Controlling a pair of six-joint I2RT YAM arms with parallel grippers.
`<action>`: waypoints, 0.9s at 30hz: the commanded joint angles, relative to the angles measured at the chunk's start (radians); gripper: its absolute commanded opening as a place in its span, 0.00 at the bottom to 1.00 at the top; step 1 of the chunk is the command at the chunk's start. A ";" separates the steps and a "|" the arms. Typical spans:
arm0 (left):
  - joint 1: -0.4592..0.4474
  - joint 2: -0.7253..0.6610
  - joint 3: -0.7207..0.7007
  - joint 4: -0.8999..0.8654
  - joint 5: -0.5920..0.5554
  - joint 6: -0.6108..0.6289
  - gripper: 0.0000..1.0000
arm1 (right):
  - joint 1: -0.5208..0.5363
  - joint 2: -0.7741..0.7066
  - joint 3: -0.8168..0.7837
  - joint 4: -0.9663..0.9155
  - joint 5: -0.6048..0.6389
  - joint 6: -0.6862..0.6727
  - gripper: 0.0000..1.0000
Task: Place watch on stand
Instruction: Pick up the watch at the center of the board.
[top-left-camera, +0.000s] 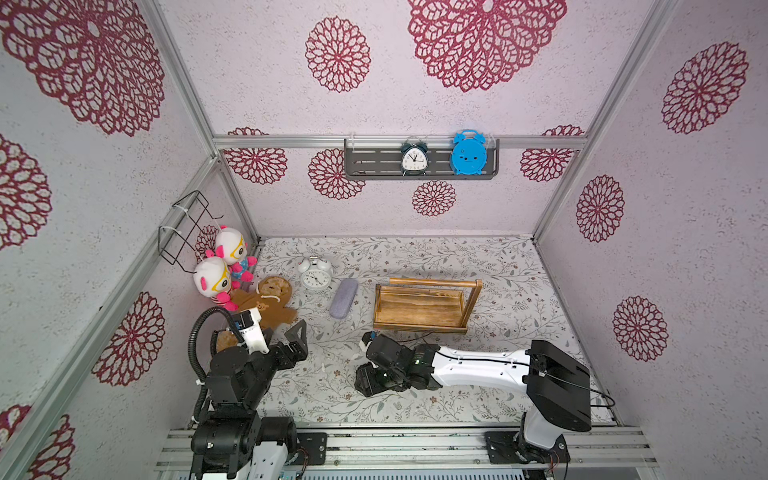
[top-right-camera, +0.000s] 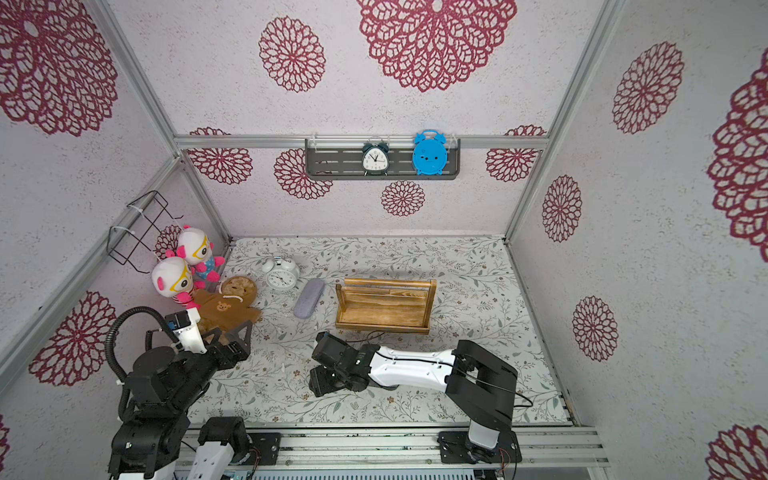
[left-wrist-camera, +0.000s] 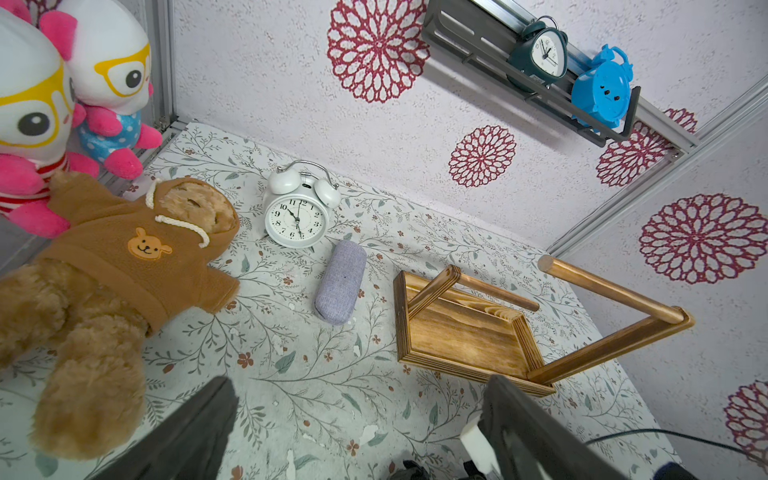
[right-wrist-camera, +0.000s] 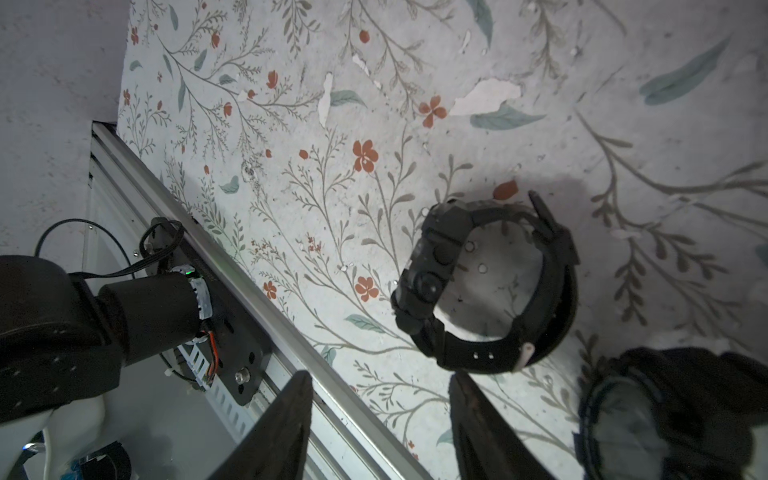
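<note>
Watch, indistinct in both top views, lies just past the right claw (apart, like the left claw).

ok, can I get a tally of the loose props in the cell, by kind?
Alarm clocks: 3 (white, teal, blue)
Plush toys: 3 (two pink-and-white dolls, brown teddy bear)
Black watches: 2
Grey glasses case: 1
Wooden stand: 1
Total: 10
</note>
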 joint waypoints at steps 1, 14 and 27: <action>-0.005 -0.005 -0.010 -0.014 -0.001 -0.058 0.97 | 0.002 0.018 0.036 0.010 -0.009 -0.006 0.55; -0.006 0.012 -0.015 -0.028 -0.038 -0.099 0.98 | 0.001 0.095 0.118 -0.077 0.064 -0.007 0.50; -0.006 0.023 -0.021 -0.021 0.008 -0.092 0.97 | -0.004 0.145 0.169 -0.142 0.130 0.008 0.45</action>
